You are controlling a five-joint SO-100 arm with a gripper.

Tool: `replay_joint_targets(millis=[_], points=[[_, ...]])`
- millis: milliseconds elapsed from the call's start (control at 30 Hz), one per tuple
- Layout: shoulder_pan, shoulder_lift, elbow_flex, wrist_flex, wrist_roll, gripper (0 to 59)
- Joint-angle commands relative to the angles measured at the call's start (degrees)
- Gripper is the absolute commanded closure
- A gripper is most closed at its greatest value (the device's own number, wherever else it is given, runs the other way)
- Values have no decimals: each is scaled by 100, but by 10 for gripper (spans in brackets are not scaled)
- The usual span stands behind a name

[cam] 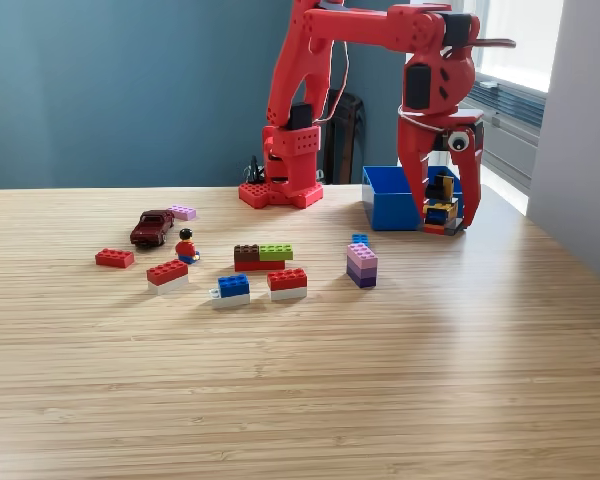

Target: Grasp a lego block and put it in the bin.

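Note:
My red gripper [444,222] points straight down at the table on the exterior view's right, just in front of the blue bin's [388,196] right end. Its jaws are closed on either side of a small upright lego stack [439,210] of black, yellow, blue and orange pieces resting on the table. Both jaws press on the stack, so the gripper is holding it. Loose lego blocks lie mid-table: a red one [114,258], a red-on-white one [167,273], a blue-on-white one [232,290] and a purple stack [361,266].
A dark red toy car [152,227], a pink brick [183,212] and a small lego figure [186,246] sit left of centre. The arm's base [281,190] stands at the back. A wall and window ledge [580,150] rise close on the right.

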Motion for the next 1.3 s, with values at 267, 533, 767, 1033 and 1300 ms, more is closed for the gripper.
replay_joint_targets(millis=[267,533,767,1033,1300], points=[[-1063,1397,765,97,1072,586],[-1705,1406,185,888,1556,586],[-2101,1406,-88,1380,1872,586],[-2830,1406,-35,1731,2364,586],[-3674,1406,141,1731,2804,586]])
